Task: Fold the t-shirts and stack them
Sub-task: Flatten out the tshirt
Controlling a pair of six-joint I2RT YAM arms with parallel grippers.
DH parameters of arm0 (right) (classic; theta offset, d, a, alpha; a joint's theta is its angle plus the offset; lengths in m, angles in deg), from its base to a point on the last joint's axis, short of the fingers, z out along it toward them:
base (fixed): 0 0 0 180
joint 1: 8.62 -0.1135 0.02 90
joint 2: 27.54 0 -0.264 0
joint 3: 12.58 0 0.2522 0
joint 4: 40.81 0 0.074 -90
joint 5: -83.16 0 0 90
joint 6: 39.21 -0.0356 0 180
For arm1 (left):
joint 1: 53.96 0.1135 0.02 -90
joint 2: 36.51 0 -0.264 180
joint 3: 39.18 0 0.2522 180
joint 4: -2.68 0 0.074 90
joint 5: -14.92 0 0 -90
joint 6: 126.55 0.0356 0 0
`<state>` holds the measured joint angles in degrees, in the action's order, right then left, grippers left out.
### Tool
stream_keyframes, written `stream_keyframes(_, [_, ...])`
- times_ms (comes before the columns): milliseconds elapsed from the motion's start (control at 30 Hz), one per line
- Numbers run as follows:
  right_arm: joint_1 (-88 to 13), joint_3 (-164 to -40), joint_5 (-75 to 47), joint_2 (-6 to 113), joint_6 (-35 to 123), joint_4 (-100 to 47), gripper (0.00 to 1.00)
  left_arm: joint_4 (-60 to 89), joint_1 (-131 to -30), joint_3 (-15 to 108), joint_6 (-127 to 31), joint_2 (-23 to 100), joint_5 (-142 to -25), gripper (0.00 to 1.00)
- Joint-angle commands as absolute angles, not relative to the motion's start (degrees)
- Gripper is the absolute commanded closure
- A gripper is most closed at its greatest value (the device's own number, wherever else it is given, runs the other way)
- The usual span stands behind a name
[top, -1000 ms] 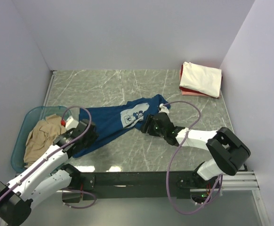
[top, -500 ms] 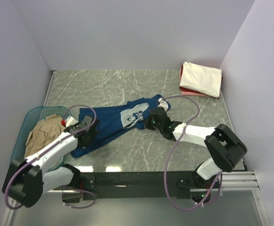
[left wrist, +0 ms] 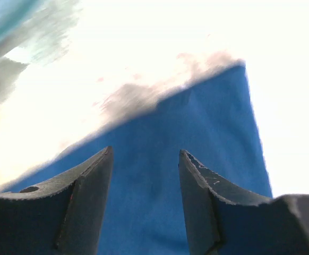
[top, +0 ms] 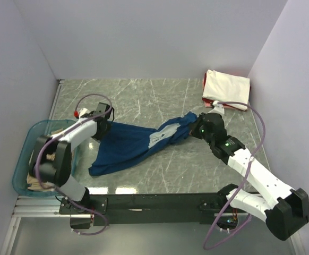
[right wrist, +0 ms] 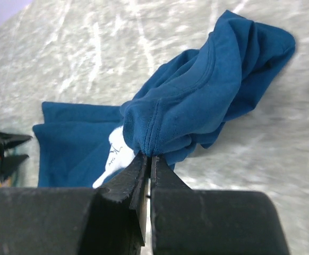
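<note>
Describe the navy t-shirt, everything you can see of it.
The navy t-shirt is soft blue knit, unfolded and rumpled, stretched diagonally across the marble-look table. Its pale print shows only partly, creased into the middle folds. The right gripper is shut on a bunched, stitched hem at its right end. The left gripper is open at its left corner, beside the teal tub.
</note>
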<state>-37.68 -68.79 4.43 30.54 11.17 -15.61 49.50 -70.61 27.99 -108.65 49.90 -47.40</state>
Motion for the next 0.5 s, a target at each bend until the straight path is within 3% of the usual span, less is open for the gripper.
stream_keyframes(0, [-34.9, -72.5, 3.0, 27.3, 14.8, -10.0, 1.0, 49.0, -70.0, 34.4, -105.7, 58.0, -48.3, 0.43])
stream_keyframes(233, [-33.7, -72.9, 1.1, 26.6, 16.7, -6.9, 1.0, 47.9, -69.9, 42.6, -102.5, 68.7, -49.6, 0.42])
stream_keyframes(333, [-32.6, -73.0, 0.1, 26.8, 17.2, -6.3, 1.0, 47.3, -69.8, 43.5, -101.5, 69.8, -50.4, 0.47])
stream_keyframes(367, [-32.4, -73.4, -0.2, 26.9, 17.4, -6.0, 1.0, 47.0, -69.8, 44.0, -101.3, 69.9, -50.5, 0.5])
stream_keyframes(467, [-32.3, -74.6, -0.7, 26.8, 17.7, -5.3, 1.0, 46.0, -69.7, 45.0, -99.9, 69.4, -51.4, 0.82])
